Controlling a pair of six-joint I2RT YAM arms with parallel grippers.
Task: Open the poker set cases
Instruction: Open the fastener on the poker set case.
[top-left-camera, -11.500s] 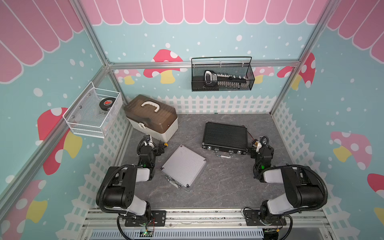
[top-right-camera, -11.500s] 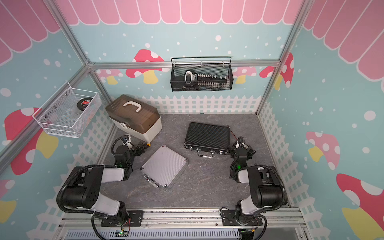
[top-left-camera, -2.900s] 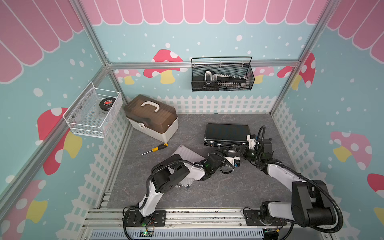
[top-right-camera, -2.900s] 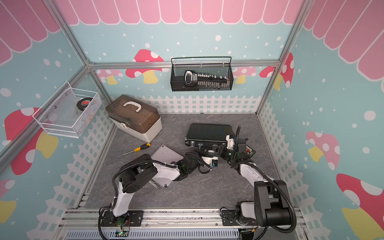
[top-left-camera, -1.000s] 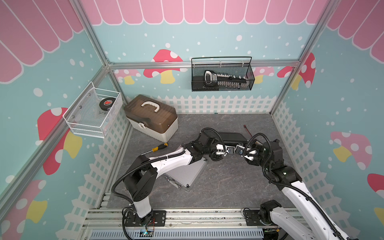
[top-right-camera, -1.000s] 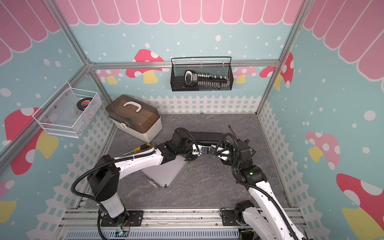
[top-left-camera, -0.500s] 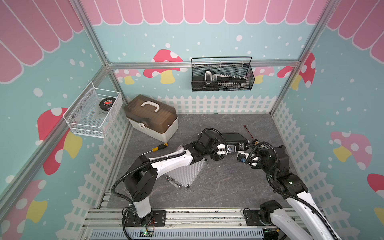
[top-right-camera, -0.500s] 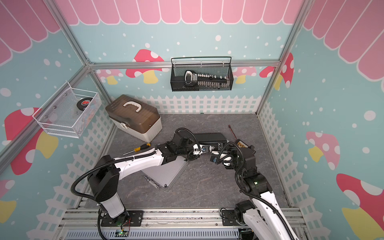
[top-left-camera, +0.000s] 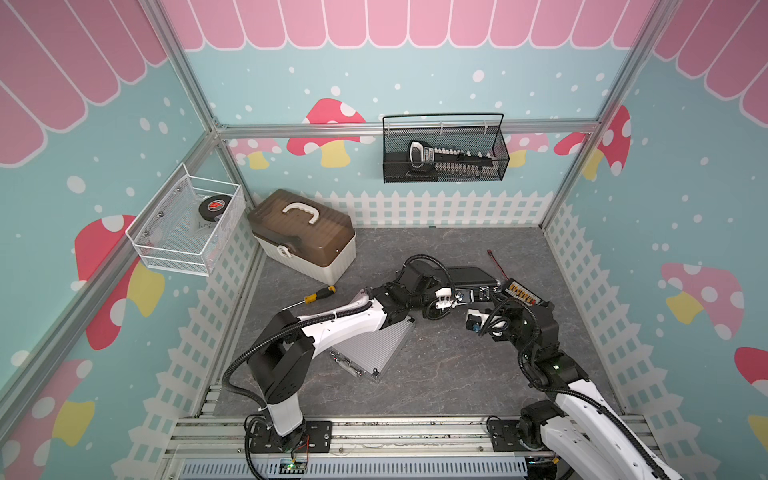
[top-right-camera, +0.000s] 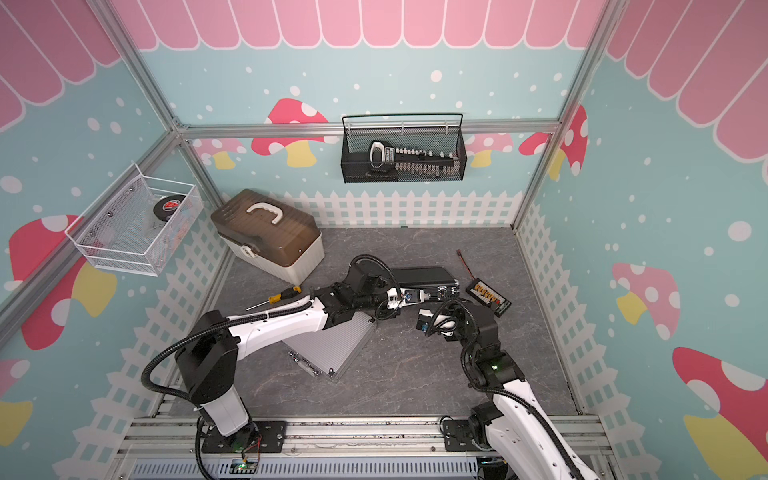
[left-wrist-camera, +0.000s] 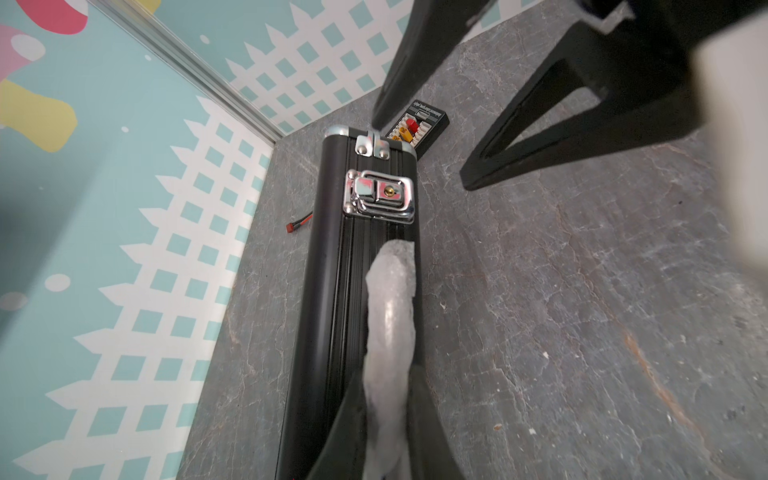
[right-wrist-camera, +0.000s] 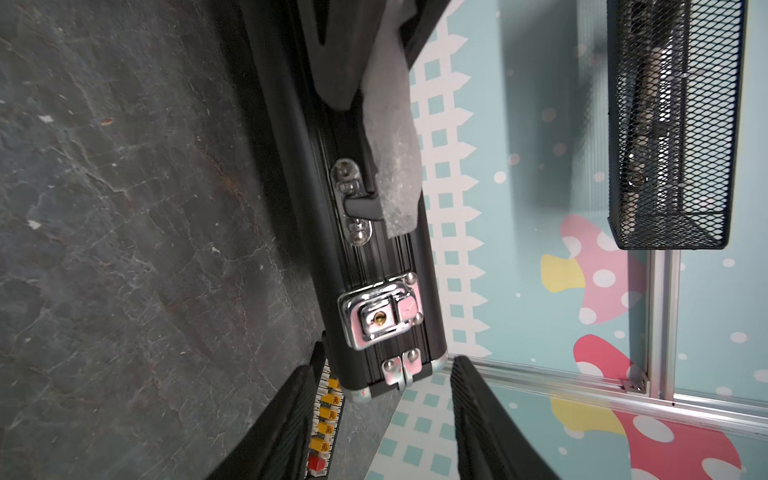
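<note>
The black poker set case (top-left-camera: 473, 275) (top-right-camera: 422, 275) stands tilted near the back right, its latch side turned upward. My left gripper (top-left-camera: 451, 297) (left-wrist-camera: 384, 419) is shut on its foam-wrapped handle (left-wrist-camera: 390, 299). The chrome latch (left-wrist-camera: 380, 195) (right-wrist-camera: 380, 318) beside the handle lies shut. My right gripper (top-left-camera: 492, 300) (right-wrist-camera: 382, 424) hangs open at the case's right end, its fingers (right-wrist-camera: 291, 424) either side of the corner and touching nothing. The silver case (top-left-camera: 370, 345) (top-right-camera: 328, 345) lies flat and shut under the left forearm.
A white box with a brown lid (top-left-camera: 303, 237) sits at the back left, with a screwdriver (top-left-camera: 318, 294) in front of it. A connector board (top-left-camera: 524, 293) and a red-tipped wire (top-left-camera: 496, 262) lie right of the black case. Wire baskets (top-left-camera: 444, 153) (top-left-camera: 187, 226) hang on the walls.
Since the earliest frames both arms have reached in, and the left has tipped the black case up by its handle. In the last second the right gripper drew slightly toward the front.
</note>
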